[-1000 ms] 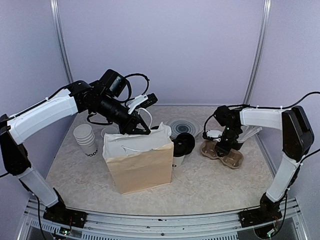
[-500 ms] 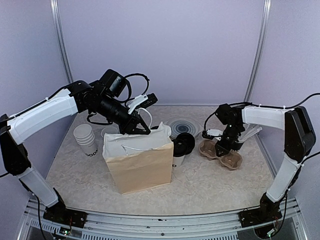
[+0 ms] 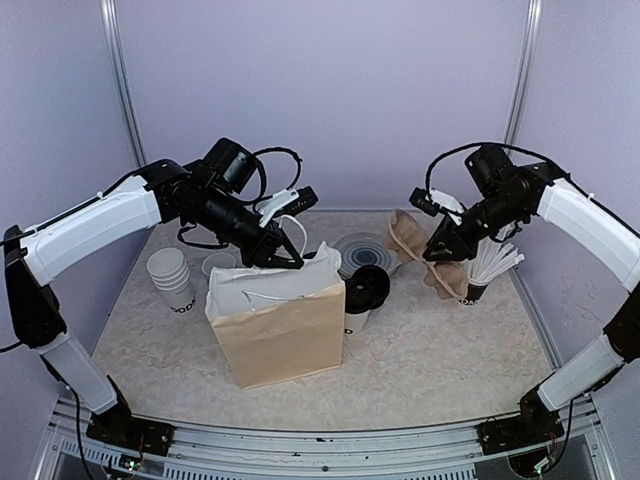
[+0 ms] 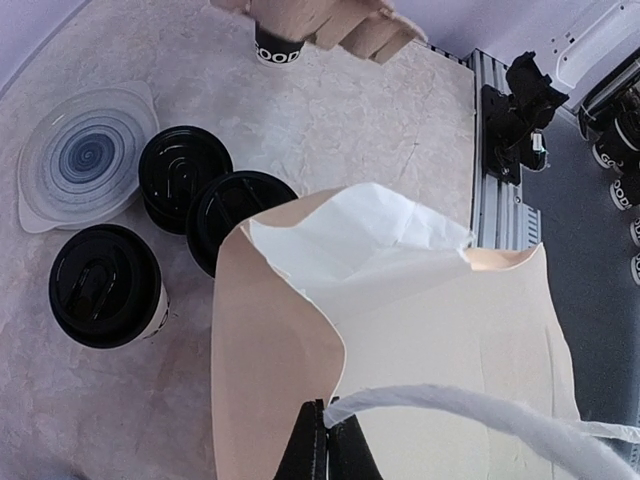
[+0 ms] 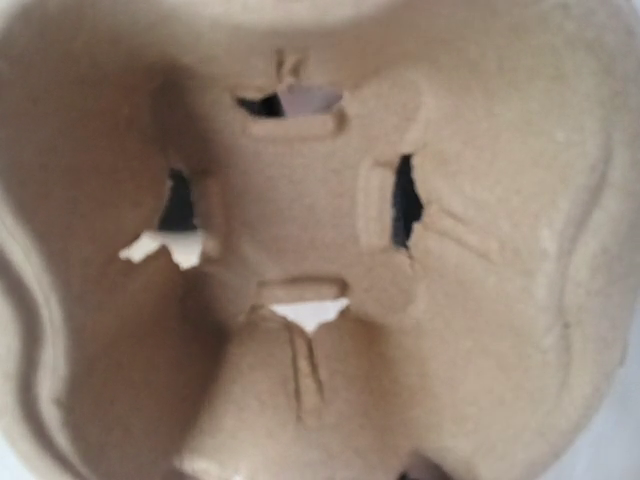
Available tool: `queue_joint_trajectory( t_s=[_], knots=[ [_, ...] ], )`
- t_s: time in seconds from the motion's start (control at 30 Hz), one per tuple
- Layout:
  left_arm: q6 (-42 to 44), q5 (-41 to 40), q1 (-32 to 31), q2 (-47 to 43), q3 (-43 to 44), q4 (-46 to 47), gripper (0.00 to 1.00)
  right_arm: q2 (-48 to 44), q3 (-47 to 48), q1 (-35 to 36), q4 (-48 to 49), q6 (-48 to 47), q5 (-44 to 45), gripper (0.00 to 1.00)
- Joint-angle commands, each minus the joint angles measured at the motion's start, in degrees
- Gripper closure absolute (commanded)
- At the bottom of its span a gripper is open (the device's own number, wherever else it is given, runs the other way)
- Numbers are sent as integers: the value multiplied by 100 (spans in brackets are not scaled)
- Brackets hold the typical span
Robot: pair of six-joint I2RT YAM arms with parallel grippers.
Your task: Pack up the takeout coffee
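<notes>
Two jobs are split here. Largest, the brown paper bag [image 3: 280, 335] stands mouth-up because the left gripper [image 3: 285, 262] is pinched tight on its white handle [image 4: 450, 405], which holds it agape. The right gripper [image 3: 438, 252] clamps the pulp cup carrier [image 3: 405, 235] aloft, presumably bound for the bag. The takeout coffee [image 3: 358, 318] waits on the table [image 3: 430, 370] just beside the bag. Only the left wrist camera shows three black lids [image 4: 185, 178] there; the right wrist's sees nothing but carrier.

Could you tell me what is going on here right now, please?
The left gripper pinches the white handle of the open paper bag. The right gripper holds a cardboard cup carrier up off the table. The lidded coffee cup stands on the table beside the bag, not yet packed.
</notes>
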Motion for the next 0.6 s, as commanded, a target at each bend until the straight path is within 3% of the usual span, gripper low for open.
queue_joint_trajectory(
  t_s=[0.0, 0.33, 0.57],
  knots=[
    [-14, 227, -12, 246, 270, -266, 100, -345, 871, 315, -238, -392, -1260, 74],
    [-179, 320, -123, 452, 615, -421, 100, 253, 2775, 1460, -436, -603, -2850, 73],
    [-252, 348, -210, 463, 799, -500, 100, 870, 3669, 2536, -437, -793, -2752, 72]
  ],
)
